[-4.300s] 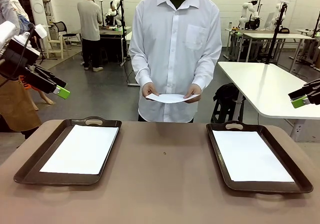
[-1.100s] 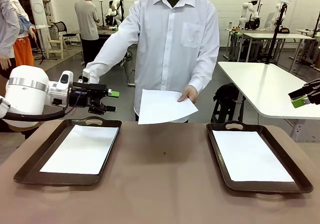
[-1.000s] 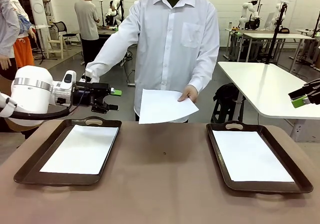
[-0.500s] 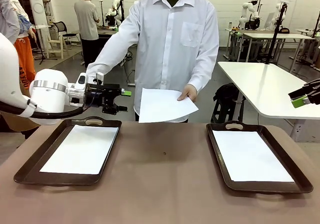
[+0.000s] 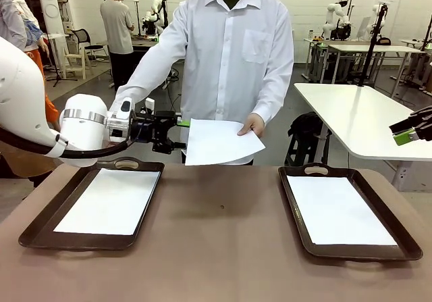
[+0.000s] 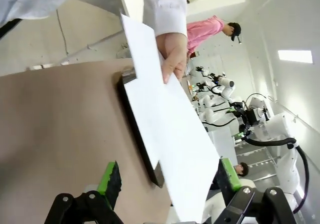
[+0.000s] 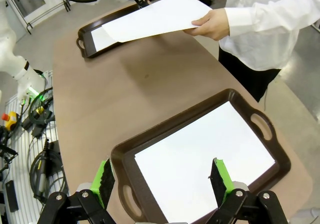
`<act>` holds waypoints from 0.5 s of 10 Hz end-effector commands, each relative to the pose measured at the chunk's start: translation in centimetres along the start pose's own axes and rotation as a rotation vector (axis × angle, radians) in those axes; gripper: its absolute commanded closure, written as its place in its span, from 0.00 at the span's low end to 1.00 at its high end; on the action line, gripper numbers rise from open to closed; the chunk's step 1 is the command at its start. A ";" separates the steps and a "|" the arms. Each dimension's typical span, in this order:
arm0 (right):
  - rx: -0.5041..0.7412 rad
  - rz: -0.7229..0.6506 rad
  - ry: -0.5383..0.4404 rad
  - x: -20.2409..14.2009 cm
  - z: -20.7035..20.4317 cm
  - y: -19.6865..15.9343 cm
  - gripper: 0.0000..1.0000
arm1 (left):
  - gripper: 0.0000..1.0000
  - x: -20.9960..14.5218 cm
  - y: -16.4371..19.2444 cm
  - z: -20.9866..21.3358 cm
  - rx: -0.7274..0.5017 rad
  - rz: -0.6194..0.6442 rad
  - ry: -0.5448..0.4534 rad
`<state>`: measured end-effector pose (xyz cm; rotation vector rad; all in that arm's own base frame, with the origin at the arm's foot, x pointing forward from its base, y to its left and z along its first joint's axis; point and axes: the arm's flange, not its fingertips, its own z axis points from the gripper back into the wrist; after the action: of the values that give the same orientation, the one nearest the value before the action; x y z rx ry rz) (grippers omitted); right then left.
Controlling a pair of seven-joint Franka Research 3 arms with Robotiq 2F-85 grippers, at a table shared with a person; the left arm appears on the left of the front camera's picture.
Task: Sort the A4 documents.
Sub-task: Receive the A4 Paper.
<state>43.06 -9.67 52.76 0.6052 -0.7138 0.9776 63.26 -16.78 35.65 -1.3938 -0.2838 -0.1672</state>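
A person across the table holds out one blank A4 sheet (image 5: 219,142) in one hand (image 5: 251,124), above the table's far edge. My left gripper (image 5: 181,133) is open, and its green pads straddle that sheet's left edge. In the left wrist view the sheet (image 6: 170,134) runs between the spread fingers of the left gripper (image 6: 168,176). Another sheet (image 5: 108,200) lies in the left brown tray (image 5: 40,228), and one more sheet (image 5: 337,211) lies in the right tray (image 5: 297,207). My right gripper (image 5: 408,134) hangs open at the far right, high above the right tray (image 7: 150,139).
The brown table (image 5: 223,248) is bare between the two trays. The person's other hand (image 5: 123,101) reaches toward my left arm's wrist. A white table (image 5: 364,119) stands behind at the right. Other people and benches are farther back.
My left arm has swung right from the picture's left edge to the sheet's left edge. The person went from holding the sheet in both hands to offering it in one. The right arm is still.
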 end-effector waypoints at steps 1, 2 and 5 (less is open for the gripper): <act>0.007 0.000 0.000 0.0 -0.1 0.1 0.00 | 0.00 0.5 -0.3 -2.1 -0.054 0.046 0.028; 0.007 0.000 0.000 0.0 -0.1 0.1 0.00 | 0.00 0.5 -0.4 -2.9 -0.065 0.053 0.042; 0.007 0.000 0.000 0.0 -0.1 0.1 0.00 | 0.00 0.7 -0.5 -3.9 -0.078 0.069 0.034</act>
<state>43.06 -9.68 52.76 0.6053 -0.7139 0.9776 63.16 -20.27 35.75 -1.4458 -0.2109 -0.1796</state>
